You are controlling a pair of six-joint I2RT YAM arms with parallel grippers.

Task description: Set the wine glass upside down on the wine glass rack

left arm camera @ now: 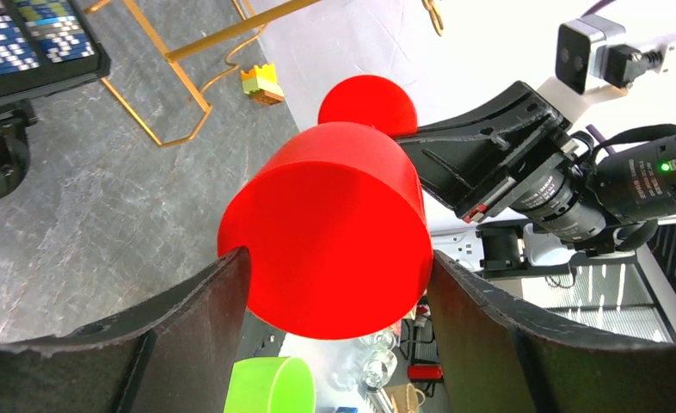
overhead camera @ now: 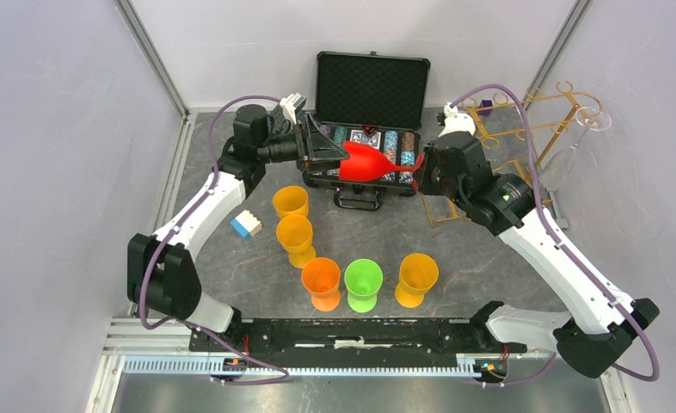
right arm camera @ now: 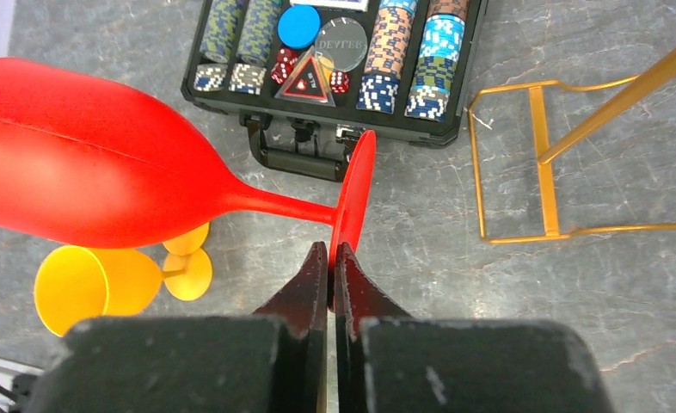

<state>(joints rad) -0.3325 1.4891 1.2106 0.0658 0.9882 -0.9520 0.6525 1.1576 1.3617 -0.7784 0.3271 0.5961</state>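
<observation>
One wine glass (overhead camera: pixel 366 161) | foot edge in right jaws | left jaws spread

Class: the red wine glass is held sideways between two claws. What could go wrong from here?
The right claw pinches only the thin foot rim of the red plastic wine glass. With the left claw open around the bowl, the glass may droop or slip free.
On the way to the gold wire rack, it might knock the clear glass hanging there.
</observation>
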